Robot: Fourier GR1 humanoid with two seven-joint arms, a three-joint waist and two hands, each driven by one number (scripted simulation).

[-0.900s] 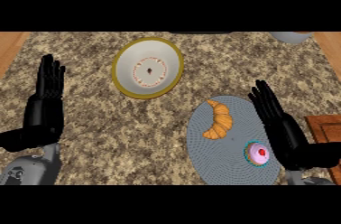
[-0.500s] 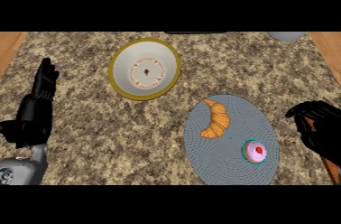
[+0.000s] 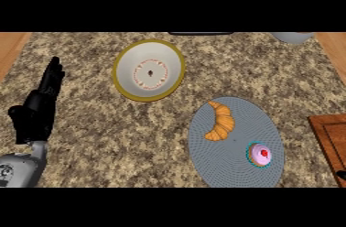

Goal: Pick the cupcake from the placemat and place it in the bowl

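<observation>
Surface (image 3: 121, 143): speckled brown and beige stone, filling most of the view; bare wood shows at the far left and far right corners.
Placemat (image 3: 233, 169): round, blue-grey, finely ribbed, lying right of centre and reaching down to the view's lower edge.
Bowl (image 3: 148, 70): cream inside with a mustard-yellow rim, a ring of small red marks around its middle; it stands up and left of the placemat, well apart from it, with nothing in it.
Wooden board (image 3: 331, 146): reddish-brown with a raised border, at the right edge, just beside the placemat; only its left part shows.
Left hand (image 3: 42, 105): black, at the view's left edge above its grey forearm, fingers straight and pointing up the view, holding nothing; well apart from the bowl and the placemat.
Croissant (image 3: 222, 121): golden-orange, curved, lying on the upper left part of the placemat.
Cupcake (image 3: 261, 154): pink frosting with a red spot on top and a teal wrapper, sitting on the placemat's right side, below and right of the croissant, apart from it; no hand touches it.
Grey object (image 3: 292, 37): pale and rounded, cut off at the top right edge; what it is I cannot tell.
Right hand: only a black bit of it shows, at the right edge.
</observation>
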